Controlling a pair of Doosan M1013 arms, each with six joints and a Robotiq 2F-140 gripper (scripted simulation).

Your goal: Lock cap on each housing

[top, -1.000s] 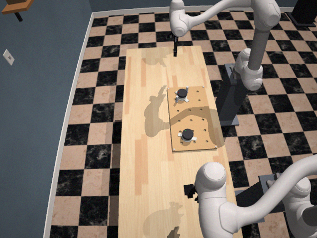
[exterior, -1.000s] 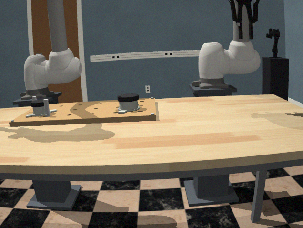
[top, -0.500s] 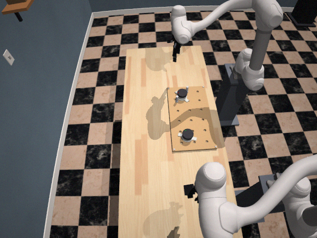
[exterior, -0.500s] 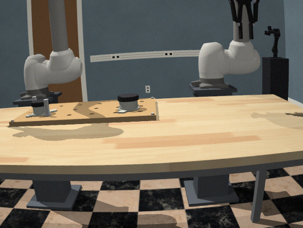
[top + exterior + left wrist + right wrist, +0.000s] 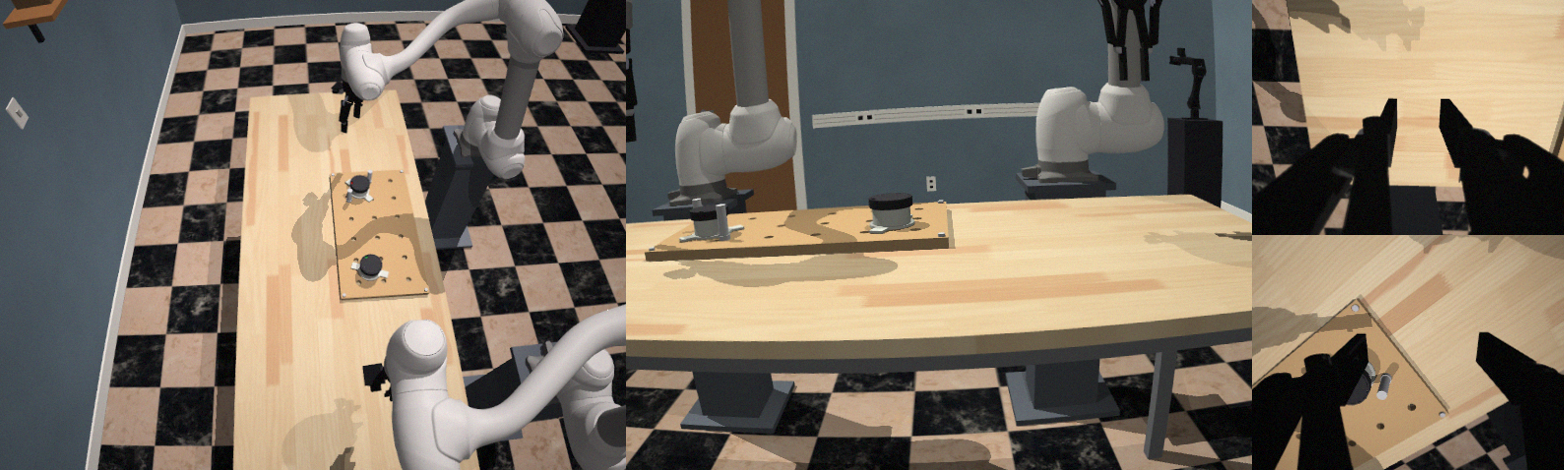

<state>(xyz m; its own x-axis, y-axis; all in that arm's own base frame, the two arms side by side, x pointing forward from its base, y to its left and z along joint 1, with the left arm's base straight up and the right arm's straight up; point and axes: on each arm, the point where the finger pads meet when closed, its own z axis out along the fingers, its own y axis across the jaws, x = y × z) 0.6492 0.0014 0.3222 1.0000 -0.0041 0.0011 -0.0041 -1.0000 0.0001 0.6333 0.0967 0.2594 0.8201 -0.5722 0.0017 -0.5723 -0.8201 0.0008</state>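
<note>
The smaller housing [image 5: 704, 229] stands upright on the board between two pegs. Its black cap [image 5: 360, 184] [image 5: 704, 214] [image 5: 1359, 393] has a red mark; a finger partly hides it in the right wrist view. The larger housing [image 5: 891, 217] stands upright nearer the left arm. Its black cap [image 5: 370, 264] [image 5: 890, 201] has a green mark. My right gripper [image 5: 350, 122] [image 5: 1422, 348] is open and empty, above the table beyond the board's red-mark end. My left gripper [image 5: 1134, 78] [image 5: 1418, 113] is partly open and empty, high above the table, away from the board.
The pegboard [image 5: 384, 290] [image 5: 778, 251] [image 5: 1400, 395] has several holes and corner screws. An upright grey peg [image 5: 369, 176] [image 5: 1384, 385] and another peg [image 5: 348, 195] [image 5: 721, 222] flank the red-marked cap. Arm shadows cross the board and table.
</note>
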